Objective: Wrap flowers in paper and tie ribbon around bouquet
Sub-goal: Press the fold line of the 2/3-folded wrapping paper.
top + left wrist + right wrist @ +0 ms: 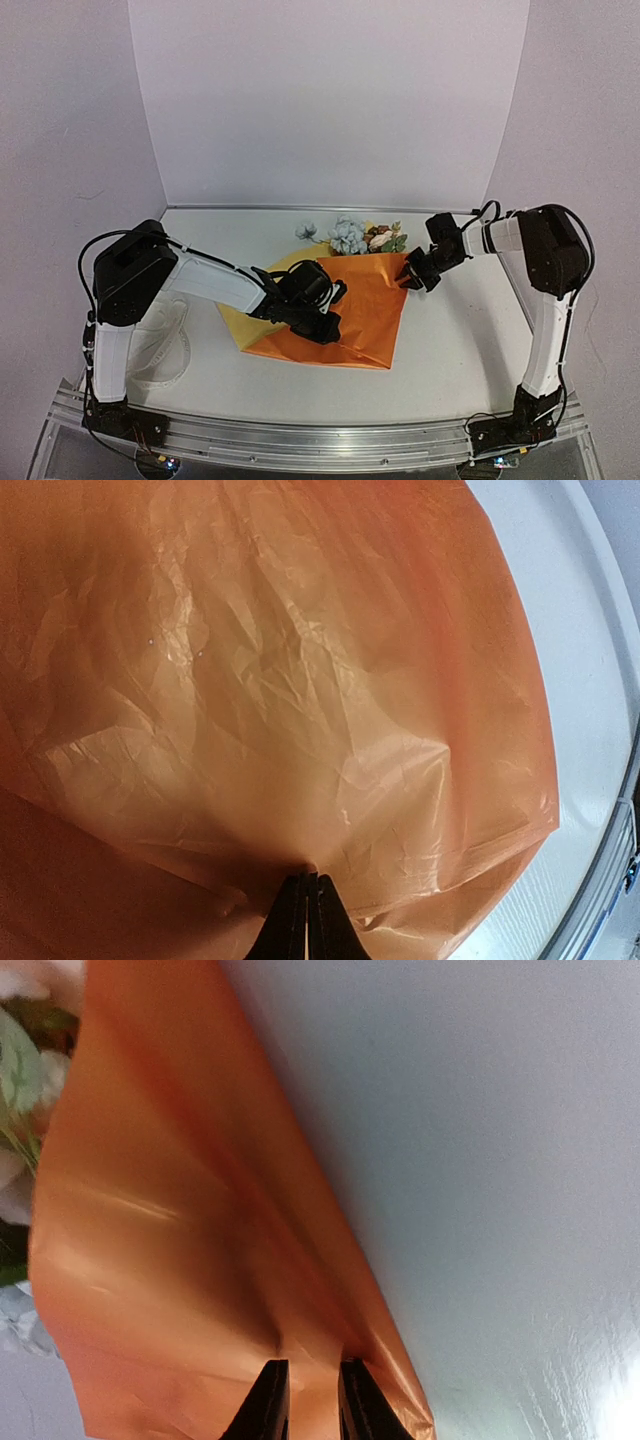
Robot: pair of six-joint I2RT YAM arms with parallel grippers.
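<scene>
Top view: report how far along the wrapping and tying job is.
Done: the flowers lie with their stems covered by the paper, blooms showing past its far edge. In hand: the left claw is shut on one paper edge and the right claw is parted at the opposite edge, mid-fold. Left: no tight cone yet, and the ribbon lies untouched at the left side of the table, so tying has not begun.

Your white flat table (450, 340) carried:
- one large bright orange crinkly paper sheet (365, 310), its pale yellow backing sheet (238, 325) showing along your left side;
- one small bunch of pale blue, white and brown artificial flowers (350, 237), blooms past the sheet's far edge;
- one long white translucent ribbon (178, 345), looped at far left, apart from the sheet.
</scene>
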